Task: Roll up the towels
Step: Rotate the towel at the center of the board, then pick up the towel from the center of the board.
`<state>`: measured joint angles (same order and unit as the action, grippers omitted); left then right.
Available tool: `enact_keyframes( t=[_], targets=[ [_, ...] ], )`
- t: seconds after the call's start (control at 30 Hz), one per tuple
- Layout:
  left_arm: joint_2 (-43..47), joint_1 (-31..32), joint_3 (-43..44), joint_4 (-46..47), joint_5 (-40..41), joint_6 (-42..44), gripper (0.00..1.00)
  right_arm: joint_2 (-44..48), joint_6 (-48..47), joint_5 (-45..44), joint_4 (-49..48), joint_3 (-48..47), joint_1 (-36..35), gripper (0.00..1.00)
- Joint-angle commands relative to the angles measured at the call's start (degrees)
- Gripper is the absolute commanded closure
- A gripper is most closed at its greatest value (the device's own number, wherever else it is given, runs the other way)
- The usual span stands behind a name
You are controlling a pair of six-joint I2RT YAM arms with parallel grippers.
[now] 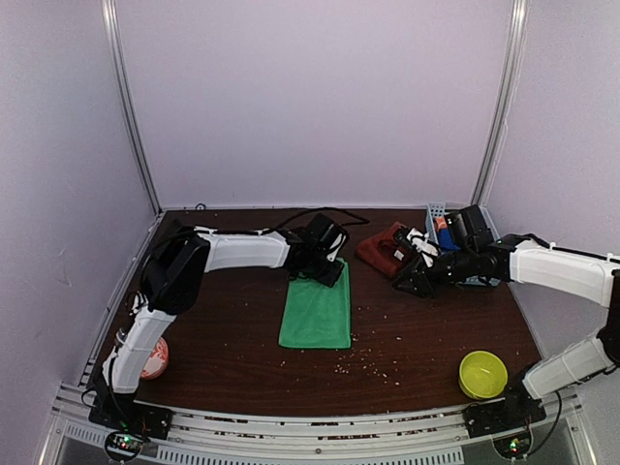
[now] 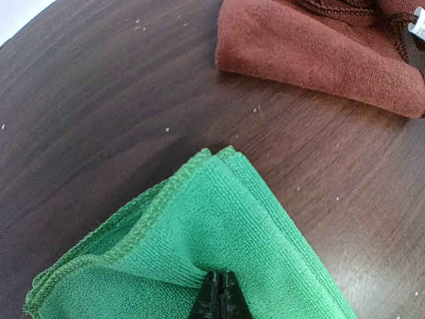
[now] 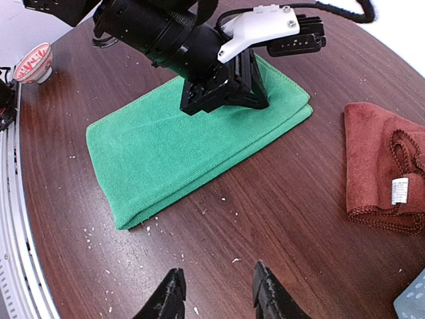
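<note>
Fingers of the left gripper (image 2: 216,299) are pressed together on the far end of the green towel (image 3: 166,153), with cloth puckered up between their tips. That towel lies folded flat, a long rectangle in the middle of the bench (image 1: 242,349). To its right, the right gripper (image 3: 218,269) has its fingers apart, holding nothing, over bare wood. Just beyond it, far right, lies the rust-red towel (image 3: 375,166), loosely folded, not rolled

You will find no legible writing here: the small white tag (image 3: 399,190) on the rust-red towel (image 3: 372,159), right of frame, has print too fine to read.
</note>
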<state>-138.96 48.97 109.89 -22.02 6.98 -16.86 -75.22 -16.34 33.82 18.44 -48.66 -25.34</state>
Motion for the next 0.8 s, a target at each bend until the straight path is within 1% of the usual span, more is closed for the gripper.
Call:
enact_keyframes(
  t=[0.0,0.07,0.13,0.17,0.2,0.23,0.27,0.3,0.33,0.4,0.5,0.57,0.67,0.77],
  targets=[
    [-1.5,-0.1,1.7,-0.2,-0.9,2.2,1.0,-1.1,-1.2,0.0,0.3,-1.4,0.1,0.64],
    [1.6,-0.4,1.2,-1.9,1.0,3.0,1.0,-1.5,-2.7,-1.5,4.1,-4.0,0.1,0.64],
    [7.5,-0.4,-2.5,-1.7,2.2,4.9,0.98,-1.5,-4.5,-1.9,7.5,-6.0,-0.1,0.64],
    [11.6,-0.3,-6.1,-0.4,2.2,5.9,0.86,-1.2,-5.3,-2.7,8.4,-6.4,-1.1,0.63],
    [15.8,-0.4,-10.3,1.0,2.7,6.3,0.71,-0.7,-6.0,-4.5,8.5,-6.3,-3.3,0.63],
    [20.0,-0.3,-14.9,2.5,2.9,6.3,0.59,-0.3,-7.0,-7.3,8.1,-6.0,-6.0,0.61],
    [24.3,-0.3,-19.7,4.3,2.6,6.6,0.5,-0.2,-7.6,-10.6,7.2,-5.3,-9.7,0.6],
    [28.5,-0.3,-25.2,6.0,1.7,6.9,0.44,-0.5,-8.2,-14.5,6.4,-5.0,-14.0,0.58],
    [34.1,-0.2,-30.3,7.5,1.3,6.7,0.38,-1.3,-8.6,-16.0,6.4,-4.9,-16.5,0.58],
    [42.0,0.5,-40.8,11.0,0.1,6.3,0.3,-3.3,-9.4,-17.2,6.2,-4.8,-20.2,0.56],
    [52.9,3.1,-57.6,18.9,-0.8,6.5,0.25,-6.1,-12.1,-20.3,4.5,-4.3,-24.8,0.51],
    [58.1,5.2,-65.1,21.6,-2.5,7.5,0.24,-8.2,-12.6,-21.0,2.9,-4.7,-27.0,0.5],
    [63.1,8.2,-71.2,21.8,-0.5,7.8,0.24,-12.0,-12.5,-22.0,-0.2,-5.3,-29.6,0.49],
    [66.3,9.6,-72.8,20.6,-0.3,7.0,0.24,-16.9,-13.3,-23.8,-2.8,-5.9,-31.4,0.48]
  ],
)
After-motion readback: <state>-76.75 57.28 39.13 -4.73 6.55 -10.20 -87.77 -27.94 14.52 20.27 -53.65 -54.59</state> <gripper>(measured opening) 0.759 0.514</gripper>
